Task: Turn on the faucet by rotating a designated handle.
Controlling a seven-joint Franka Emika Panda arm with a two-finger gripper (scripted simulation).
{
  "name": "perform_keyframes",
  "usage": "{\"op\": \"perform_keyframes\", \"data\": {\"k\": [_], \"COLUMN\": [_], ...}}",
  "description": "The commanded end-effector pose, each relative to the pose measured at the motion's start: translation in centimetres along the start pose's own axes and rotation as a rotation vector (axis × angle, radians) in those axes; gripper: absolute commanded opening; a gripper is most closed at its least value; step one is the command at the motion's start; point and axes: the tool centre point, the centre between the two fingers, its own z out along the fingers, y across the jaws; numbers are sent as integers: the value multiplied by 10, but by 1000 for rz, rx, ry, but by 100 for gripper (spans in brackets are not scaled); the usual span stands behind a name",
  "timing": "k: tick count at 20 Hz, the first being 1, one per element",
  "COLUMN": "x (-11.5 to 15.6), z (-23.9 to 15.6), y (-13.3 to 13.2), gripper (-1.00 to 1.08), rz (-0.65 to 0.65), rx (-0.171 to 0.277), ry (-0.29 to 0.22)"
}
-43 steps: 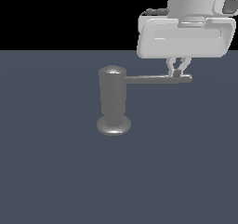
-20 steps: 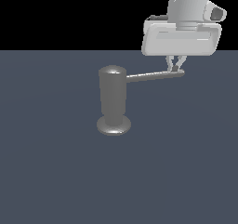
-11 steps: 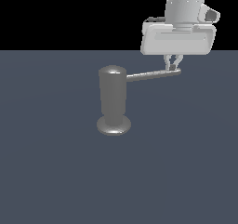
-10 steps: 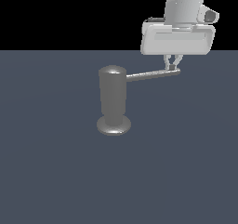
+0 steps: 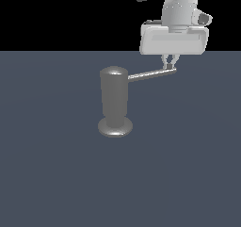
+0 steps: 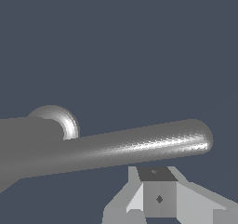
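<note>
The faucet (image 5: 114, 101) is a glossy grey upright cylinder on a flared disc base, standing mid-scene in the exterior view. Its handle (image 5: 150, 74), a thin grey rod, juts from the cylinder's top toward the exterior view's right and slightly away. My gripper (image 5: 169, 67) hangs over the rod's rounded tip, fingers drawn together and touching the tip's side, not around it. In the wrist view the handle (image 6: 139, 146) crosses the picture. The joined fingertips of the gripper (image 6: 158, 190) sit right beside the handle near its tip. The faucet (image 6: 28, 139) body fills one edge.
The faucet stands on a flat dark blue-grey floor (image 5: 56, 174) that runs to a black background. The white hand and arm (image 5: 174, 37) hang above the handle's tip. No other objects are in view.
The gripper has moved toward the exterior view's left and farther away, pushing the handle's tip with it. The rod has swung from pointing straight right to angled backward. The hand has also turned.
</note>
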Motion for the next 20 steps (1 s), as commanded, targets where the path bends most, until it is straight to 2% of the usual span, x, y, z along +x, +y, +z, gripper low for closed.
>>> {"op": "perform_keyframes", "data": {"k": [1, 20], "x": [9, 61], "z": [7, 14], "y": [-2, -3], "gripper": [-100, -100], "rz": [-1, 13], "rx": [1, 1], "ry": [-6, -17]}}
